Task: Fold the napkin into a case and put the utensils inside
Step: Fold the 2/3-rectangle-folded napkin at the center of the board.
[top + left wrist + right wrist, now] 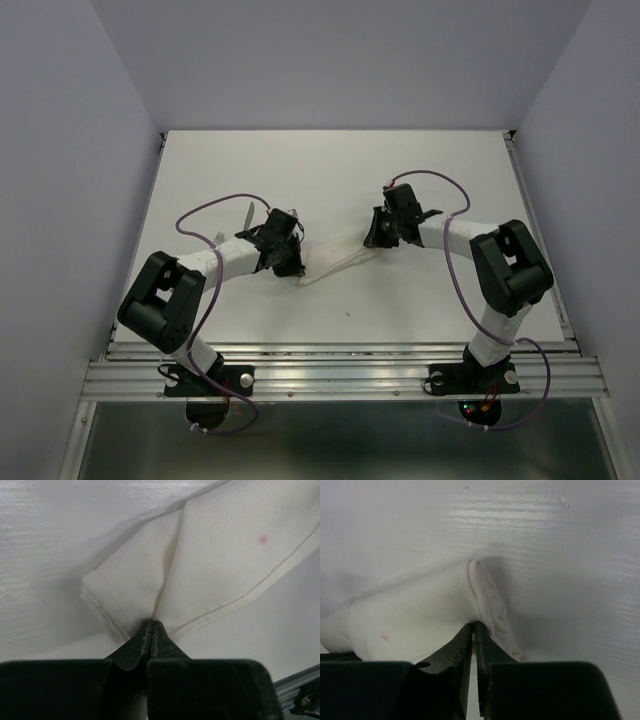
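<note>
The thin cream-white woven cloth napkin (225, 555) looks matt and finely textured, with a stitched hem. The white tabletop (50, 540) is smooth, faintly streaked, softly sheened. Black plastic fingers (135, 650) of the left gripper (152, 624) look smooth, slightly glossy.

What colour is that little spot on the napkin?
Pink. The spot sits on the creamy white napkin, clearest in the left wrist view.

The napkin (335, 262) is lying near the middle of the tabletop (330, 170), running slantwise from near-left to far-right. The left gripper (290, 268) is sitting at its near-left end and the right gripper (375, 238) at its far-right end, each touching the cloth. The utensils (246, 214) are lying toward the tabletop's left edge, behind the left arm, apart from the napkin.
</note>
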Robot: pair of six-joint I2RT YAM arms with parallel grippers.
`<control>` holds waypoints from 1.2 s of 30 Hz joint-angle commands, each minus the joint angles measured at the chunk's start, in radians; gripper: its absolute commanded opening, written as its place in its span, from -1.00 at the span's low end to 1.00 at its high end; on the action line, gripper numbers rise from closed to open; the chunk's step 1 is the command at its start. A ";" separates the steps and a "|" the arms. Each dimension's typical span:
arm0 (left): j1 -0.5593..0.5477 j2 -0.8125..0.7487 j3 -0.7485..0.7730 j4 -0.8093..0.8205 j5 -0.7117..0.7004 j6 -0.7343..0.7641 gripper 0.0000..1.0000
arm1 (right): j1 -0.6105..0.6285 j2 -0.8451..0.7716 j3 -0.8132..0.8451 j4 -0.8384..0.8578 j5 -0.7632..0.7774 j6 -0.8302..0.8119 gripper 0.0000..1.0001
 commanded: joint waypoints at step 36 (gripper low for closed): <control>-0.275 0.403 0.910 -0.235 -0.286 0.332 -0.24 | -0.235 -0.343 -0.222 -0.003 0.146 0.065 -0.47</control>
